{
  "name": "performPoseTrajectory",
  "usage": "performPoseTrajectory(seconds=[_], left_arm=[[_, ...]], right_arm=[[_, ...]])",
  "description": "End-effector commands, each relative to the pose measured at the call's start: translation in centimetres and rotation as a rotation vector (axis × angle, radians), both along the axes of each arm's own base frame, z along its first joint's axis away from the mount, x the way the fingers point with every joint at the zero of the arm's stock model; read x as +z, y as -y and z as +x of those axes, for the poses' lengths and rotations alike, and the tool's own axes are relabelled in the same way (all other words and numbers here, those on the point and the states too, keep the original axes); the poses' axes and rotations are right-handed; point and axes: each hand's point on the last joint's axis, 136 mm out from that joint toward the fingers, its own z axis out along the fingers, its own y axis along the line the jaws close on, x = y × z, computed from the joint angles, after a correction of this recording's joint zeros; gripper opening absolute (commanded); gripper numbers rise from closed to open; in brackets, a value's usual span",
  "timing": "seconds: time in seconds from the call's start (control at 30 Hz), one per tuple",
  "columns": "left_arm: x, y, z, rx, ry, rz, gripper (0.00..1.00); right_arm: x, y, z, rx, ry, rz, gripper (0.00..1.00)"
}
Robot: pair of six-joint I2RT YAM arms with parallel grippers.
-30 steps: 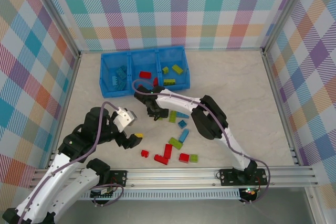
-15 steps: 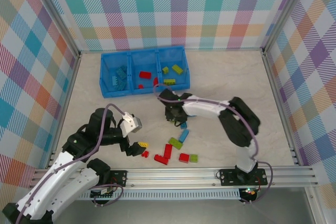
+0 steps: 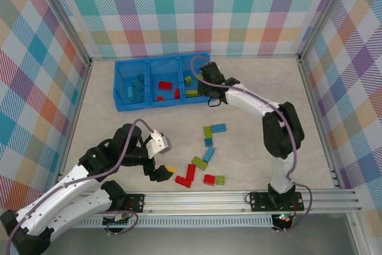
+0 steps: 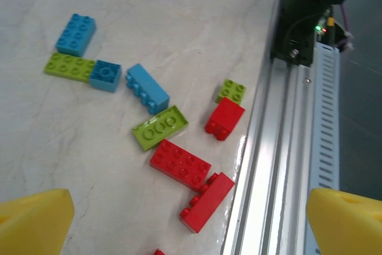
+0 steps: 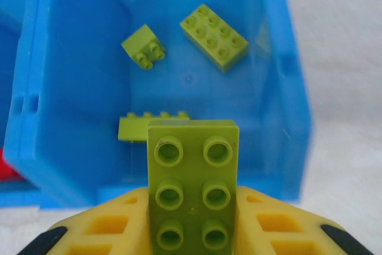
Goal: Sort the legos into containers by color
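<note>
The right end effector hovers over the right-hand compartment of the bright blue plastic bin tray, which sits by the far edge of the pale marbled surface. It is clamped on a lime green six-stud plastic brick. Three more lime green bricks lie on that compartment's floor. The middle compartment holds red bricks and the left one blue bricks. The left end effector is raised near the near edge with its yellow fingers spread wide and empty. Beneath it, loose red, blue and lime bricks lie scattered beside the aluminium rail.
</note>
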Motion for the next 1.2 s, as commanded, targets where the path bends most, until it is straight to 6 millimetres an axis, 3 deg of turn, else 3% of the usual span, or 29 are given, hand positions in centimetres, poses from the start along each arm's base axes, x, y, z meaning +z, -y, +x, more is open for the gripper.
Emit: performPoseTrajectory(seconds=[0.0, 0.13, 0.3, 0.47, 0.6, 0.77, 0.9, 1.03, 1.17], left_arm=[[1.5, -0.1, 1.4, 0.117, 0.012, -0.028, 1.00], [1.5, -0.3, 1.6, 0.153, 0.009, -0.035, 1.00], [1.5, -0.4, 2.0, 0.171, 0.024, -0.038, 1.00], [1.3, 0.1, 2.1, 0.156, 0.016, -0.039, 1.00], [1.6, 0.6, 2.6, 0.171, 0.007, -0.057, 1.00], [1.4, 1.6, 2.8, 0.152, -0.001, -0.062, 1.00], [1.0, 1.9, 3.2, 0.143, 0.010, -0.029, 1.00], [1.0, 1.8, 3.0, 0.119, 0.022, 0.017, 1.00], [0.8, 0.5, 2.4, 0.097, 0.053, 0.094, 1.00]], right_arm=[[-0.5, -1.6, 1.9, 0.056, 0.017, -0.031, 0.36], [-0.2, -2.6, 3.1, 0.060, 0.018, -0.011, 0.51], [1.6, -2.3, 2.5, 0.071, 0.036, -0.004, 0.55], [4.1, -0.8, -0.9, 0.098, 0.045, 0.041, 0.55], [5.4, 1.6, -6.0, 0.140, 0.043, 0.072, 0.58], [3.4, 3.4, -13.1, 0.251, -0.071, 0.119, 0.61], [-0.8, 4.4, -17.1, 0.224, -0.306, 0.072, 0.58], [-4.3, 3.8, -19.2, 0.209, -0.433, -0.051, 0.60], [-6.9, 2.6, -19.5, 0.185, -0.498, -0.125, 0.66]])
